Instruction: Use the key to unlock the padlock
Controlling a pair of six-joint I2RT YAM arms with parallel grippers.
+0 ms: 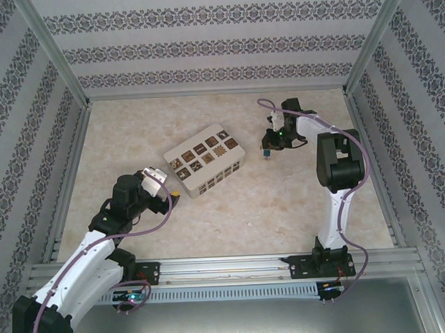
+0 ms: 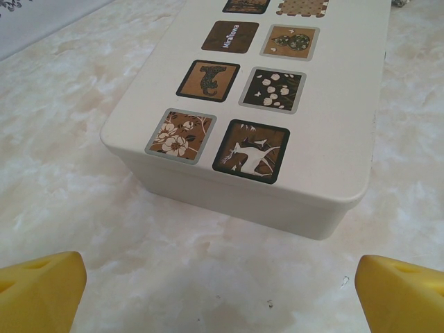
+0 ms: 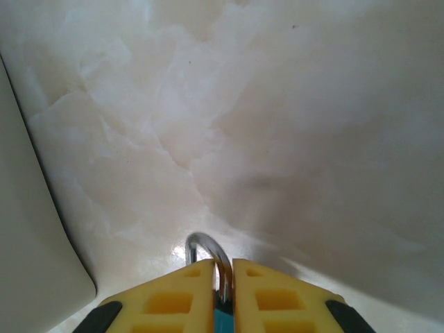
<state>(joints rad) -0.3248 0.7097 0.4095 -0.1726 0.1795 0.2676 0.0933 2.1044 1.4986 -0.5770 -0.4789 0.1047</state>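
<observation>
The padlock [image 3: 208, 251] is a tiny blue-bodied thing with a silvery shackle that sticks out ahead of the yellow fingertips [image 3: 173, 298]. My right gripper [image 3: 223, 277] is shut on it, just above the marble tabletop. From above, the padlock [image 1: 267, 155] hangs as a small blue speck below the right gripper [image 1: 271, 141], to the right of the white box. My left gripper [image 2: 222, 295] is open, its yellow fingertips [image 2: 41, 291] wide apart with only tabletop between them, facing the near end of the box. In the top view the left gripper [image 1: 167, 184] sits at the box's near-left corner.
A white box [image 1: 205, 158] with brown picture tiles lies mid-table between the arms; its near end [image 2: 236, 194] is close ahead of the left gripper, and its edge [image 3: 21, 243] lies left of the right gripper. Patterned walls and metal rails [image 1: 226, 263] enclose the table.
</observation>
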